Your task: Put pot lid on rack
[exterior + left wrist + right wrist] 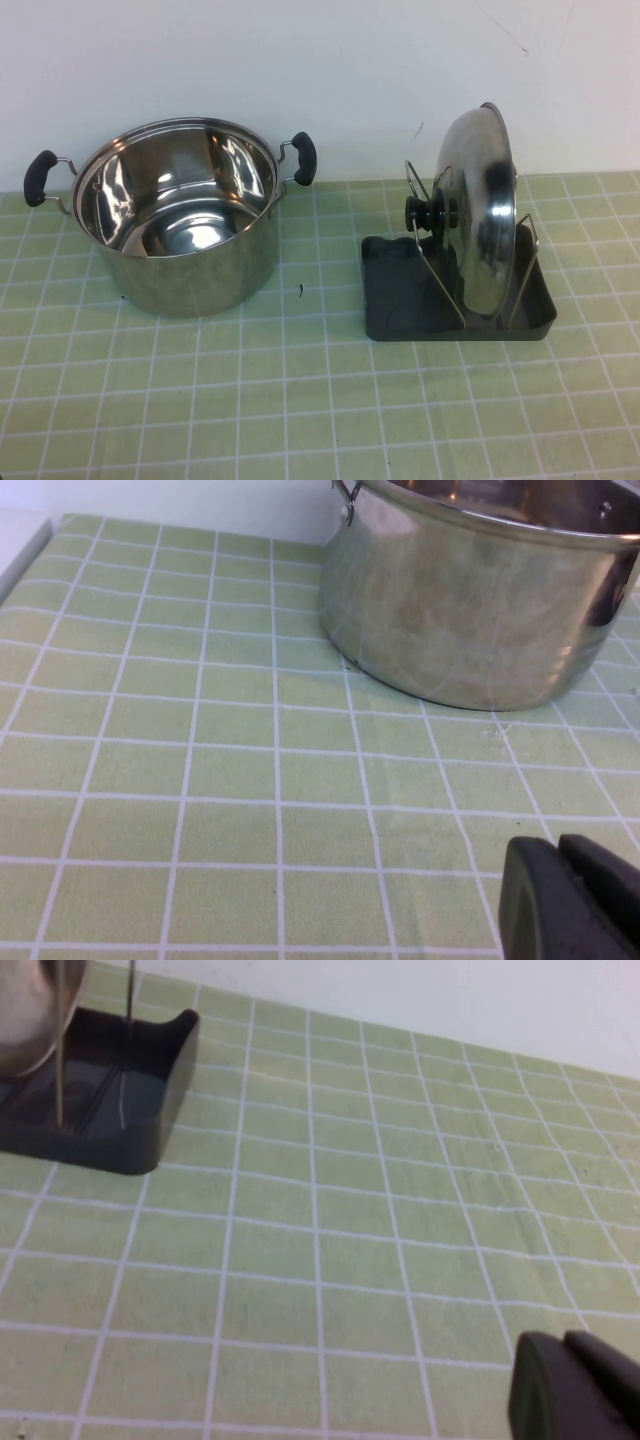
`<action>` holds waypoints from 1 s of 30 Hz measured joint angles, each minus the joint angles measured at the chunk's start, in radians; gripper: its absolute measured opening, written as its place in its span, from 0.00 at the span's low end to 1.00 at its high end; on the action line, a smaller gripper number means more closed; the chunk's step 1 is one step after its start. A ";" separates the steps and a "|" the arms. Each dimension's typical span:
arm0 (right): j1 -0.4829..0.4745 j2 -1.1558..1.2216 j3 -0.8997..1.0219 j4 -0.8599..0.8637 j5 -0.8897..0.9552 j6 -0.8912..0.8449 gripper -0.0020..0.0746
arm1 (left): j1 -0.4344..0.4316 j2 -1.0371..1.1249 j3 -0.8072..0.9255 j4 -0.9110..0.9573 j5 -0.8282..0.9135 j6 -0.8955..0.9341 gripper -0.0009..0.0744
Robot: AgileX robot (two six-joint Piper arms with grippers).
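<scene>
The pot lid (485, 215), shiny steel with a black knob (425, 212), stands on edge in the rack (430, 290), held between its wire loops over the dark grey tray. A piece of the lid (30, 1010) and the tray (120, 1110) show in the right wrist view. My left gripper (565, 895) is shut and empty, low over the mat in front of the pot. My right gripper (570, 1385) is shut and empty, over the mat away from the rack. Neither arm shows in the high view.
A deep steel pot (175, 210) with two black side handles stands open on the left of the green tiled mat (300, 400); it fills the far side of the left wrist view (480, 600). A white wall runs along the back.
</scene>
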 joint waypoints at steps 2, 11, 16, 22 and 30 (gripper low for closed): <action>0.002 0.000 0.000 -0.032 0.000 0.058 0.03 | 0.000 0.000 0.000 0.000 0.000 -0.003 0.01; 0.004 0.000 0.000 -0.055 0.000 0.178 0.03 | 0.000 0.000 0.000 0.000 0.000 -0.003 0.01; 0.004 0.000 0.000 -0.058 0.000 0.203 0.03 | 0.000 0.000 0.000 0.000 0.000 -0.003 0.01; 0.004 0.000 0.000 -0.058 0.000 0.203 0.03 | 0.000 0.000 0.000 0.000 0.000 -0.003 0.01; 0.004 0.000 0.000 -0.058 0.000 0.203 0.03 | 0.000 0.000 0.000 0.000 0.000 -0.001 0.01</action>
